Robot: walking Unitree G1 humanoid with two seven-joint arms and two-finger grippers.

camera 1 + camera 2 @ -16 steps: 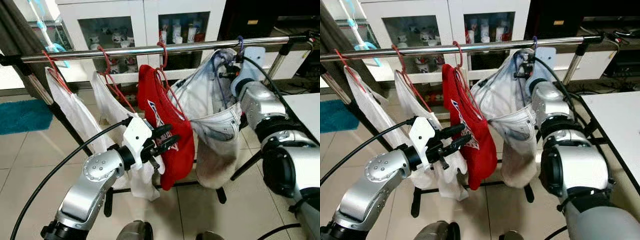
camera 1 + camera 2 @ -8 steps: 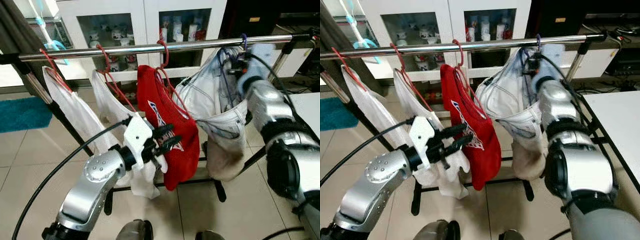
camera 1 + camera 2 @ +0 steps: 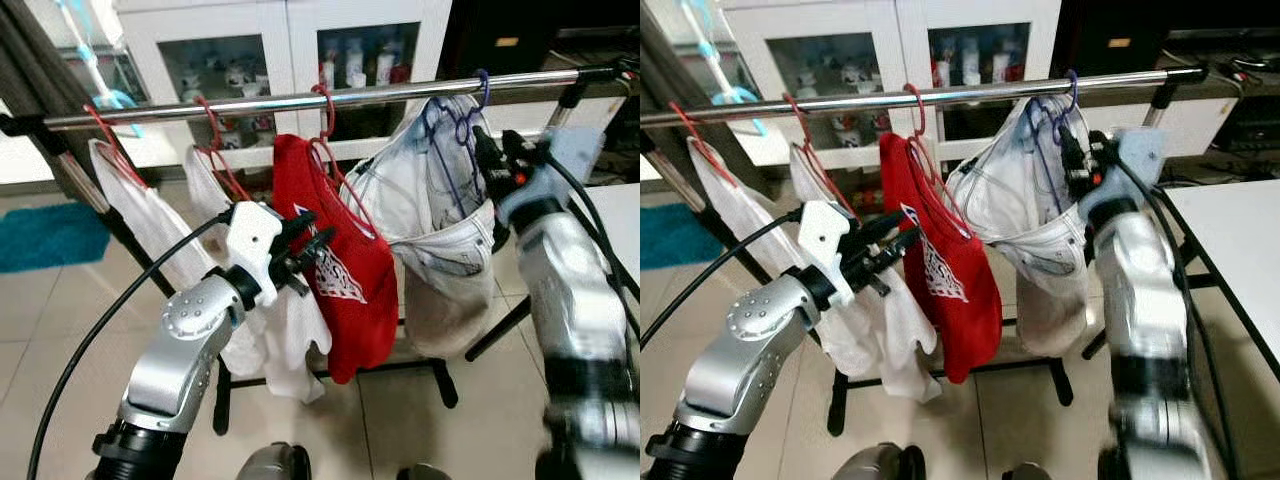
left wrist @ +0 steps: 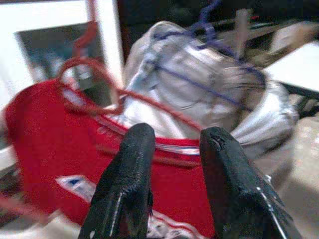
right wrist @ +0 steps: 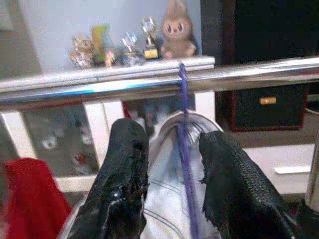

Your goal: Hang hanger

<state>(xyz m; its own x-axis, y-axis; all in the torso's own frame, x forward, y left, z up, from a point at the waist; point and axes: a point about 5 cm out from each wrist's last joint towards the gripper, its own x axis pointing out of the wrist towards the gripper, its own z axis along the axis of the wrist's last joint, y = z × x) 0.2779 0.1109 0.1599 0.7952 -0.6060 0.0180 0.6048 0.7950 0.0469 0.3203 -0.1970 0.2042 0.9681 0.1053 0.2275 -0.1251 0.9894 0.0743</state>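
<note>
The blue hanger point(image 3: 452, 128) carrying the pale jeans point(image 3: 430, 235) sits with its hook over the chrome rail point(image 3: 300, 100), at the right end beside three red hangers bearing a red shirt point(image 3: 335, 265) and two white garments point(image 3: 150, 235). The right gripper point(image 3: 492, 160) is just beside the jeans, below the rail; in its wrist view the fingers point(image 5: 122, 169) stand parted with the blue wire passing between them and touching neither, so nothing is held. Judgement: the hanging step appears done and the release is in hand; the next move calls for drawing the right arm clear without snagging the wire or denim, which could pull the hook off the rail. The left gripper point(image 3: 300, 250) hovers in front of the red shirt, fingers point(image 4: 132, 174) parted by a moderate gap and empty; whether they touch the cloth cannot be told. The red shirt carries a white and blue printed graphic, too small and creased to read. No brand or label is legible on the jeans, hangers or rail. Figurines and small trophies stand on top of the white cabinet point(image 3: 270, 45) behind.
</note>
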